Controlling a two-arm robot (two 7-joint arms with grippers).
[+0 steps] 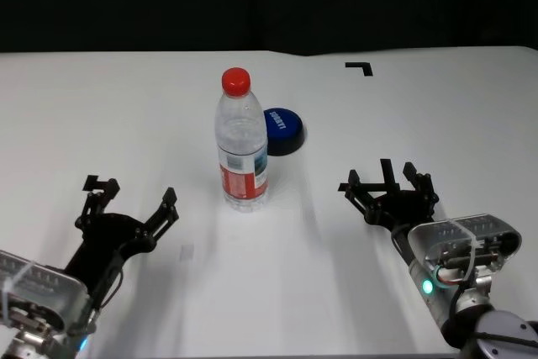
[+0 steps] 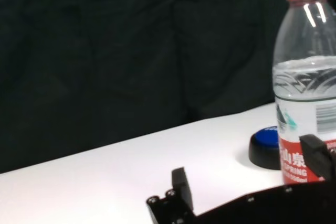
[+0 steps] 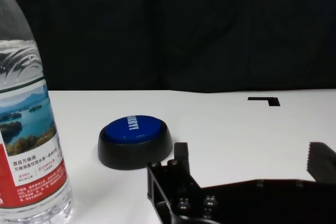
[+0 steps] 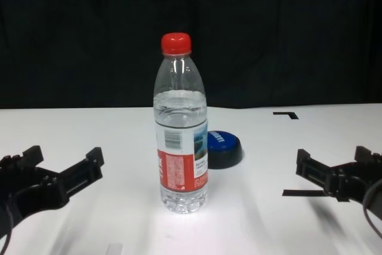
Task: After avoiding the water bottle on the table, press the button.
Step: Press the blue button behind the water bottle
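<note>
The water bottle (image 1: 242, 145), clear with a red cap, stands upright mid-table. The blue button (image 1: 282, 130) sits just behind it and to its right, close beside it. My left gripper (image 1: 133, 199) is open and empty, low over the white table (image 1: 126, 107), in front of the bottle and to its left. My right gripper (image 1: 388, 181) is open and empty, in front of the button and to its right. The right wrist view shows the button (image 3: 135, 141) ahead, with the bottle (image 3: 26, 129) beside it. In the chest view the bottle (image 4: 181, 135) partly hides the button (image 4: 224, 147).
A black L-shaped tape mark (image 1: 360, 66) lies at the back right of the table. A small pale mark (image 1: 187, 250) lies near the front. A dark curtain closes off the space behind the table's far edge.
</note>
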